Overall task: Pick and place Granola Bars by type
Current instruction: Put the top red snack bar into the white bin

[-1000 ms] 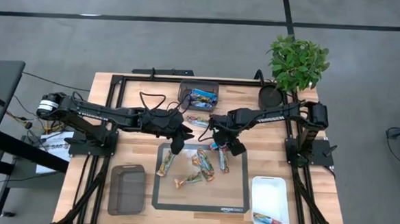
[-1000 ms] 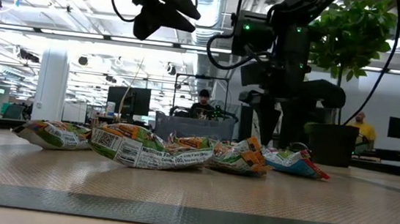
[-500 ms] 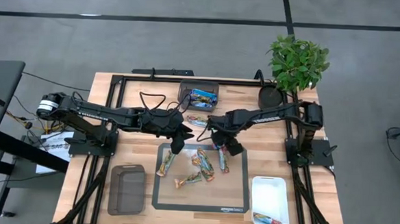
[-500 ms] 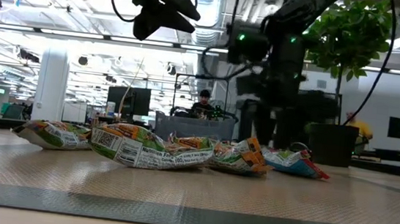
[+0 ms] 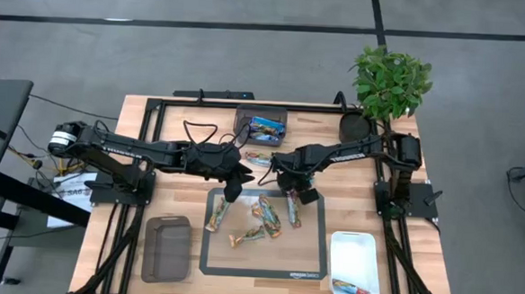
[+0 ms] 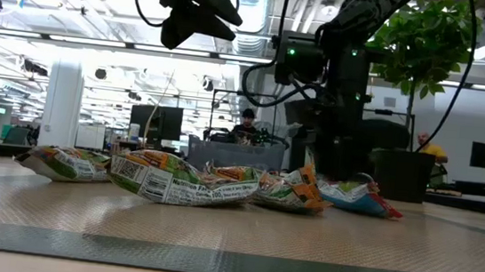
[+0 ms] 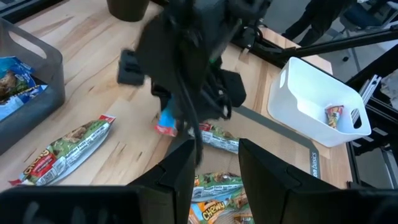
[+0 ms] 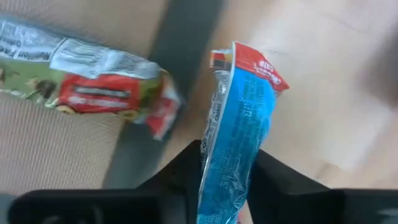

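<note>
**Q:** While both arms reach toward the middle of the tabletop (image 5: 180, 174), how is each posed?

**A:** Both stretch almost flat across it from opposite sides. The left end effector (image 5: 231, 191) hangs raised over the far left corner of the grey mat (image 5: 306, 257), fingers (image 7: 180, 171) narrowly parted and empty. The right end effector (image 5: 289, 186) sits at the mat's far edge, just beside the left one.

**Q:** What does the right one hold?

**A:** A blue bar (image 8: 236, 140), pinched around its middle between its fingers; the bar's long axis runs straight between them, red-tipped end pointing away.

**Q:** Where are the other bars?

**A:** Several green-and-orange bars (image 5: 257, 217) lie flat on the mat at mixed angles. One more (image 5: 260, 159) lies on bare wood between the mat and the far bin (image 5: 242, 121), which holds blue bars (image 5: 267, 127). One bar (image 5: 351, 288) rests in the white tray (image 5: 356, 251) at the near right. A second grey bin (image 5: 167, 248) stands left of the mat.
</note>
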Tool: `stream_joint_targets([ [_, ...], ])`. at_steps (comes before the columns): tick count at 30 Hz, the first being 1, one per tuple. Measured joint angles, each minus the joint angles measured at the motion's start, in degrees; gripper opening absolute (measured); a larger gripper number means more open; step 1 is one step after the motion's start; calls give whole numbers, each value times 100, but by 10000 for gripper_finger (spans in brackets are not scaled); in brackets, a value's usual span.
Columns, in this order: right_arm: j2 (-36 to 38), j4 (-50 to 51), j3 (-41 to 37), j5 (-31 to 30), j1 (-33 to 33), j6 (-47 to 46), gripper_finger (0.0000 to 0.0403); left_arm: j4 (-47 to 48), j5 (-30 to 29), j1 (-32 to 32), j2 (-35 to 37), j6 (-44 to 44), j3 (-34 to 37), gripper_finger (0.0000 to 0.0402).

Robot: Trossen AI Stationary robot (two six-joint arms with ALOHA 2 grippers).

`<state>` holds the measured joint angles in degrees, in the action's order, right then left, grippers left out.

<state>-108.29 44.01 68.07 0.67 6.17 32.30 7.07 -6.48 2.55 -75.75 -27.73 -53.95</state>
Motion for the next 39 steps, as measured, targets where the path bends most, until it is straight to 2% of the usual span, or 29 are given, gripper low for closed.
stream_joint_targets([
  [4,107,266,27,64,68,-576,59,-18,54,0,0,7,0,116],
  [8,220,862,399,452,112,-1194,58,-45,351,0,0,210,0,116],
  [18,711,2135,1664,2441,99,-3780,60,-16,984,-1,2,690,-2,116],
  [23,1217,2593,1896,3217,-104,-5057,60,-11,1195,-2,2,914,-2,116],
  [26,1562,3087,1888,3185,-402,-5669,60,6,1321,-2,2,1076,-2,116],
  [30,1966,3640,1886,2723,-1026,-6645,60,7,1506,-2,2,1270,-2,116],
  [39,2281,3816,1886,1679,-2767,-9826,60,-9,1883,-2,2,1763,0,116],
])
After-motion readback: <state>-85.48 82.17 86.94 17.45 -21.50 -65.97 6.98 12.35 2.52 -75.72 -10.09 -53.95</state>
